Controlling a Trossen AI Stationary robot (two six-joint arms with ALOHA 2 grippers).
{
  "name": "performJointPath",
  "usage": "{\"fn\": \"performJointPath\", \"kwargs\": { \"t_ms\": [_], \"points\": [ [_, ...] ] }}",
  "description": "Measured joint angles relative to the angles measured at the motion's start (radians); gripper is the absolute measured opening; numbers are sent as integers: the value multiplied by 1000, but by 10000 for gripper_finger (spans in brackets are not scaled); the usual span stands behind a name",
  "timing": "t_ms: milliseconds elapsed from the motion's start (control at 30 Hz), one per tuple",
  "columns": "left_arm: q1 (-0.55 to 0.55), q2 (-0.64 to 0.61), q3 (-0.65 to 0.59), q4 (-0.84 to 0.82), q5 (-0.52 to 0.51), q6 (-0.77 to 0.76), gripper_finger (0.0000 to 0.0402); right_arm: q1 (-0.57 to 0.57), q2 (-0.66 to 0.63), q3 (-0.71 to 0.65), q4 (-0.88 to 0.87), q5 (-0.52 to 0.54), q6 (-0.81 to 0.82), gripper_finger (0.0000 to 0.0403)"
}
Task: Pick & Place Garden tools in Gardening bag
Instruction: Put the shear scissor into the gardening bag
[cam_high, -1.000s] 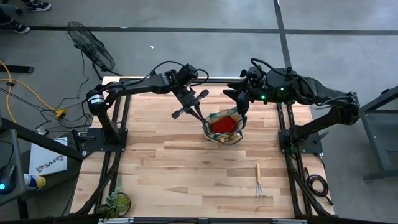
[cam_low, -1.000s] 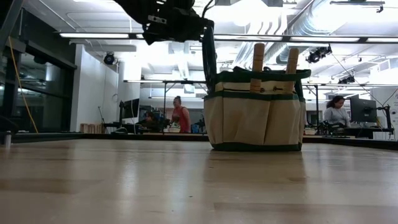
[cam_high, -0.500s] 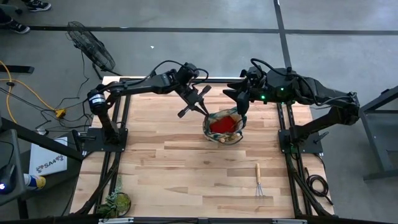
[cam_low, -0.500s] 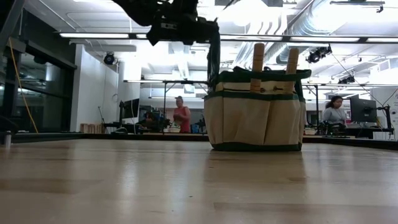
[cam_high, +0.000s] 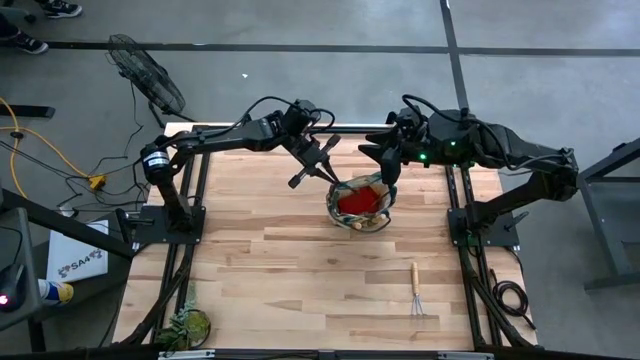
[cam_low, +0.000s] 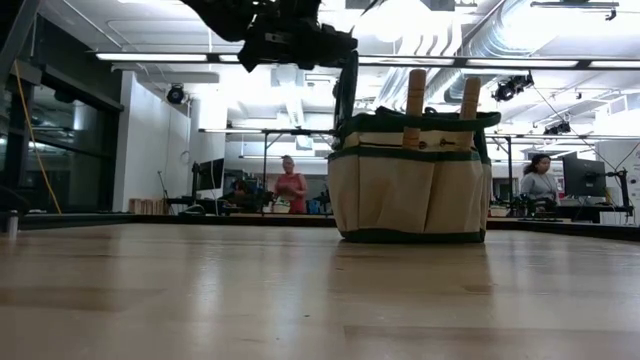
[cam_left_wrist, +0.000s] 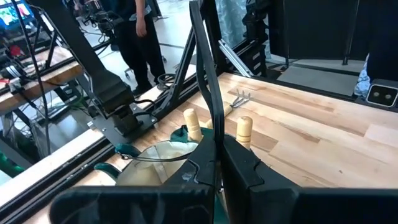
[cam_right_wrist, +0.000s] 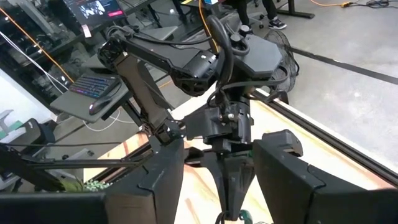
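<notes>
Pale wooden planks make up the desk (cam_high: 300, 260), and on it we see the soft tan canvas gardening bag with green trim (cam_low: 410, 180) standing upright toward the far right part, two round wooden handles (cam_low: 415, 92) sticking up out of it and a red cloth piece (cam_high: 357, 201) showing inside from above. Just over the bag's left rim hangs the left pincer (cam_high: 318, 160), pressed together on the bag's thin dark strap handle. On the bag's far right side the right pincer (cam_high: 390, 165) hovers with its fingers spread, holding nothing. Well apart, near the front right, lies the wooden-handled metal hand rake (cam_high: 416, 290). A leafy green plant clump (cam_high: 186, 324) sits at the front left corner, partly cut off. Beyond the desk, people (cam_low: 291, 185) stand at workbenches, too small to make out.
</notes>
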Motion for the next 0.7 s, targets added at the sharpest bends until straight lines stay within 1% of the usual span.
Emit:
{"fn": "performJointPath", "kwargs": {
  "t_ms": [133,200,433,500,700],
  "points": [
    [0,0,0,-53,-1,4,0,0,0,0,0,0,0,183],
    [0,0,0,-82,-5,31,0,0,0,0,0,0,0,183],
    [0,0,1,-143,-61,77,0,0,0,0,-1,0,0,183],
    [0,0,1,-172,-55,100,0,0,0,0,-1,0,0,183],
    [0,0,1,-235,11,113,0,0,0,0,-1,0,0,183]
  ]
}}
